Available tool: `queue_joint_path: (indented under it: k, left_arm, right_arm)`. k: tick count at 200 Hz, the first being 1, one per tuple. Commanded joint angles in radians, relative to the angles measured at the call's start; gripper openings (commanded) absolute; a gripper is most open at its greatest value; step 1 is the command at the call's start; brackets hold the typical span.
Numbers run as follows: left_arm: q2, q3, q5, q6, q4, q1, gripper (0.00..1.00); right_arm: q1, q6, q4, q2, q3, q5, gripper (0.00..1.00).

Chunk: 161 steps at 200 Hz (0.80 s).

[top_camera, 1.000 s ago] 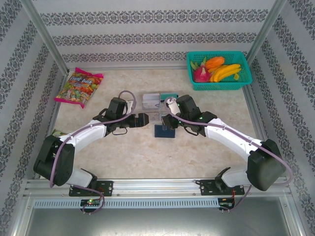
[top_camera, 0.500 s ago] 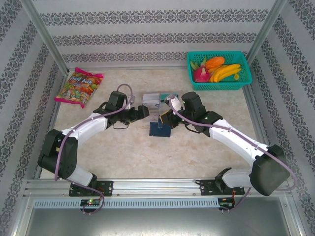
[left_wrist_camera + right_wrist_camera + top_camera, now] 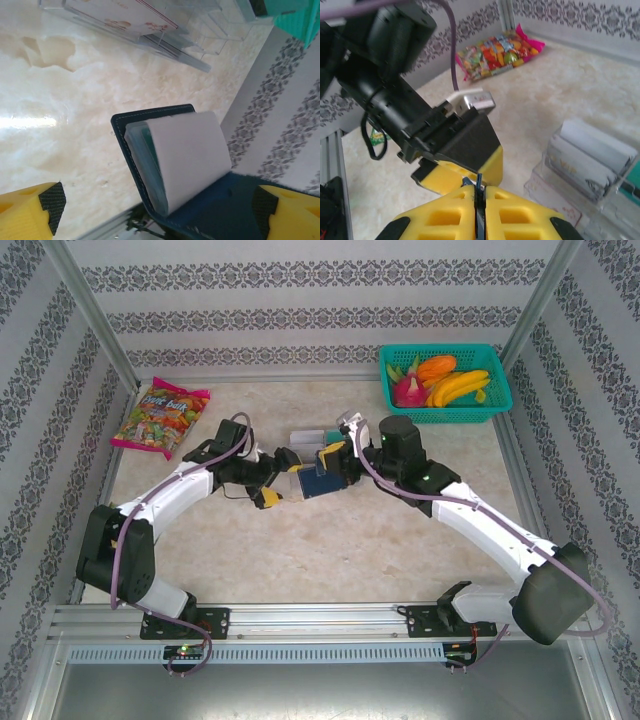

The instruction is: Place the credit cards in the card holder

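The dark navy card holder point(image 3: 322, 486) hangs open off the table, with my right gripper point(image 3: 335, 460) shut on its thin flap point(image 3: 478, 180). In the right wrist view the yellow fingers point(image 3: 445, 215) pinch that navy edge. Inside the holder sits a stack of plastic sleeves point(image 3: 187, 155), a white one on top and teal ones beneath. My left gripper point(image 3: 279, 478) is open right beside the holder, its yellow fingertips point(image 3: 30, 210) on either side of the lower part without touching it. Cards stand in clear racks point(image 3: 305, 443) just behind.
A teal basket point(image 3: 498, 408) of fruit stands at the back right. A candy bag point(image 3: 160, 418) lies at the back left. The clear card racks point(image 3: 590, 155) sit close behind both grippers. Metal frame posts and patterned walls bound the table.
My right gripper has lifted the card holder off the table and carried it back and left. My left gripper has swung toward the holder and opened a little wider.
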Motion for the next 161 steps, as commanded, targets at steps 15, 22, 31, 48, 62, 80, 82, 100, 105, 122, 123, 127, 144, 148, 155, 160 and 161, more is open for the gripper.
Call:
queue_joint_path:
  k: [15, 22, 31, 48, 62, 80, 82, 100, 105, 122, 123, 127, 144, 148, 155, 160, 161]
  left_arm:
    - [0.006, 0.109, 0.037, -0.155, -0.087, 0.021, 0.98]
    - [0.009, 0.127, 0.040, -0.168, -0.087, 0.021, 0.98]
    - [0.009, 0.134, 0.039, -0.189, -0.068, 0.021, 0.98]
    - [0.013, 0.131, 0.054, -0.247, 0.012, 0.021, 0.97]
    - [0.021, 0.128, 0.064, -0.285, 0.054, 0.020, 0.96]
    - [0.031, 0.131, 0.062, -0.286, 0.038, 0.022, 0.95]
    - [0.032, 0.130, 0.064, -0.287, 0.037, 0.022, 0.95]
    - [0.040, 0.107, 0.081, -0.309, 0.066, 0.021, 0.93]
    - [0.039, 0.100, 0.086, -0.317, 0.079, 0.021, 0.92]
    - [0.043, 0.083, 0.097, -0.339, 0.116, 0.029, 0.92]
    - [0.043, 0.082, 0.098, -0.340, 0.117, 0.029, 0.91]
    - [0.043, 0.081, 0.098, -0.338, 0.121, 0.034, 0.91]
    - [0.032, 0.083, 0.085, -0.316, 0.110, 0.054, 0.90]
    - [0.030, 0.084, 0.080, -0.309, 0.103, 0.058, 0.90]
    - [0.025, 0.086, 0.075, -0.297, 0.090, 0.065, 0.89]
    - [0.024, 0.084, 0.072, -0.294, 0.087, 0.067, 0.89]
    - [0.024, 0.083, 0.072, -0.294, 0.086, 0.068, 0.89]
  right_arm:
    - [-0.004, 0.027, 0.107, 0.026, 0.100, -0.083, 0.10]
    - [-0.004, 0.031, 0.116, 0.033, 0.107, -0.083, 0.10]
    - [-0.004, 0.037, 0.130, 0.041, 0.114, -0.087, 0.10]
    - [-0.004, 0.057, 0.165, 0.066, 0.127, -0.104, 0.10]
    - [0.005, 0.066, 0.191, 0.085, 0.140, -0.109, 0.10]
    - [0.015, 0.074, 0.215, 0.101, 0.163, -0.110, 0.10]
    - [0.015, 0.075, 0.219, 0.103, 0.164, -0.111, 0.10]
    - [0.018, 0.096, 0.257, 0.111, 0.177, -0.121, 0.10]
    - [0.018, 0.102, 0.264, 0.113, 0.179, -0.127, 0.10]
    - [0.020, 0.109, 0.272, 0.116, 0.188, -0.136, 0.10]
    - [0.019, 0.109, 0.271, 0.116, 0.188, -0.136, 0.10]
    - [0.021, 0.107, 0.269, 0.117, 0.188, -0.136, 0.10]
    - [0.020, 0.095, 0.247, 0.119, 0.186, -0.134, 0.10]
    - [0.020, 0.093, 0.241, 0.120, 0.183, -0.133, 0.10]
    - [0.018, 0.093, 0.236, 0.118, 0.176, -0.134, 0.10]
    - [0.017, 0.094, 0.235, 0.117, 0.168, -0.135, 0.10]
    - [0.017, 0.095, 0.235, 0.117, 0.167, -0.135, 0.10]
